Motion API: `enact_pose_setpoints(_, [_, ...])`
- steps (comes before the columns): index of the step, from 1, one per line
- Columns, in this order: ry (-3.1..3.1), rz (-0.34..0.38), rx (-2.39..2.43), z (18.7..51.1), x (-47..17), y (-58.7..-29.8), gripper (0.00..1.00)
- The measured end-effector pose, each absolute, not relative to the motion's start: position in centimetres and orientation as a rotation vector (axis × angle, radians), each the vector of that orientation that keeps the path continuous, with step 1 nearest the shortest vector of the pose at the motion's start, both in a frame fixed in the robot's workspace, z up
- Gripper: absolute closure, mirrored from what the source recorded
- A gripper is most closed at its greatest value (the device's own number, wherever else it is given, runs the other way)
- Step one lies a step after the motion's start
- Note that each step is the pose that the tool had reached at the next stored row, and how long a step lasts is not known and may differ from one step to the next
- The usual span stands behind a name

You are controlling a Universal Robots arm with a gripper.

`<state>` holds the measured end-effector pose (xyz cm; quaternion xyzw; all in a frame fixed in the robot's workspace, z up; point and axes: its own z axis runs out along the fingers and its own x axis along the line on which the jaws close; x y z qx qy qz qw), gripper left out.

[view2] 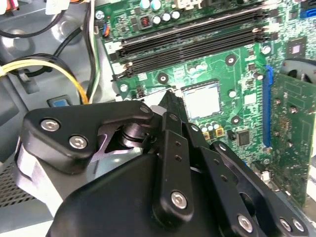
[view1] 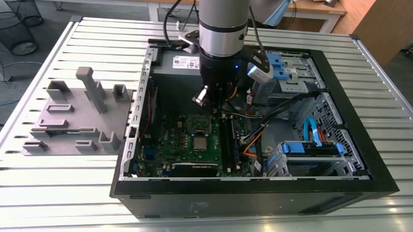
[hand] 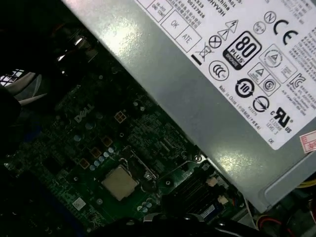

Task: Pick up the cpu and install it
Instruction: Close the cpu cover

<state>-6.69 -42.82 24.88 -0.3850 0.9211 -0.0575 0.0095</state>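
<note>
1 cpu (view1: 201, 143) lies flat in the motherboard (view1: 187, 140) socket inside 1 open computer case (view1: 361, 159) on the slatted metal table (view1: 77, 193) — its pale top is clear in both wrist views. The end effector (view1: 216, 107) hangs above the board, apart from the cpu; its fingers are closed. The exterior view adds 1 grey fixture tray (view1: 77, 116) beside the case.

Looks like a robotics lab or workshop: slatted aluminium table (view1: 58, 53), opened PC case (view1: 258, 188), grey fixture plate (view1: 77, 116), wire wastebaskets (view1: 16, 29) on the floor.
</note>
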Motion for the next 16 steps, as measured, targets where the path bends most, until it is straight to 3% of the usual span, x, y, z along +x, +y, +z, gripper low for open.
enact_pose_setpoints(16, [2.870, -0.188, -1.220, 24.9, -6.7, -45.6, 0.89])
